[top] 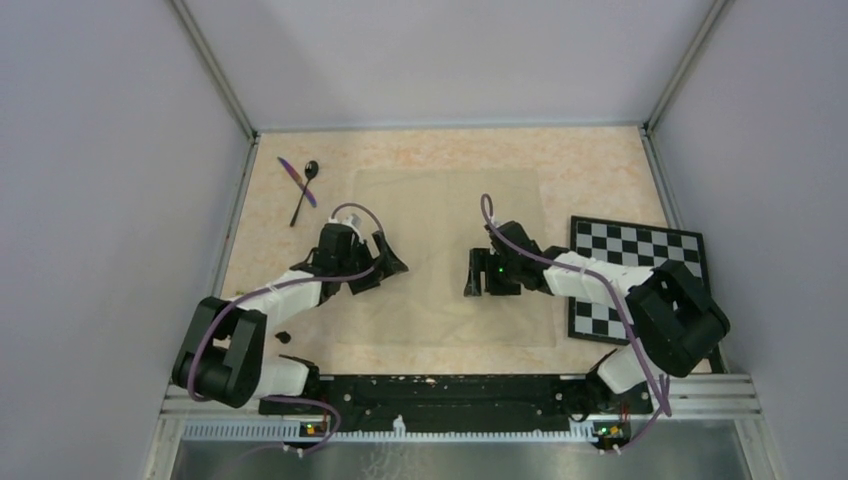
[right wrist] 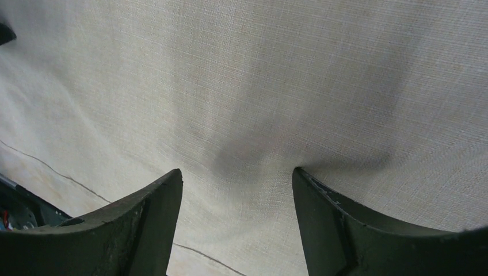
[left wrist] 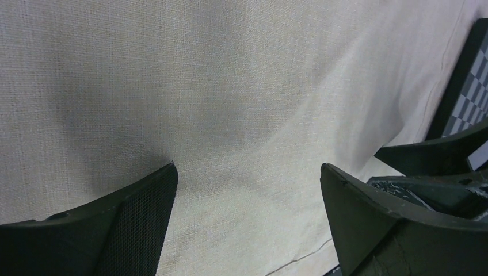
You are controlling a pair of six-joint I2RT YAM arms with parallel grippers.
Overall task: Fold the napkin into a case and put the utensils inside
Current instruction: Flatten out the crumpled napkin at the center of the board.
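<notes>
I have the napkin lying open and flat on the table, one single layer with no fold in it. It covers the middle of the surface, and its near hem runs close to the near edge. Its right hem lies just beside the checkerboard, which sits against the right edge.

The spoon and the knife are off the cloth, up by the far left corner. They lie crossed over each other, the spoon's bowl pointing toward the far edge, well apart from both arms.

The left gripper is over the left part of the napkin, just inside its left hem. On the left wrist camera its fingers stand wide apart with only bare weave between them, so it holds nothing. The tips sit low against the cloth, with a dark shadow under them. I cannot tell whether they press on it.

The right gripper is over the napkin to the right of its middle, facing the left one across a strip of bare cloth. On the right wrist camera its fingers are also spread wide, with nothing caught between them. A soft shaded dip shows in the cloth between the tips, and the stitched hem runs across the lower left of that view.
</notes>
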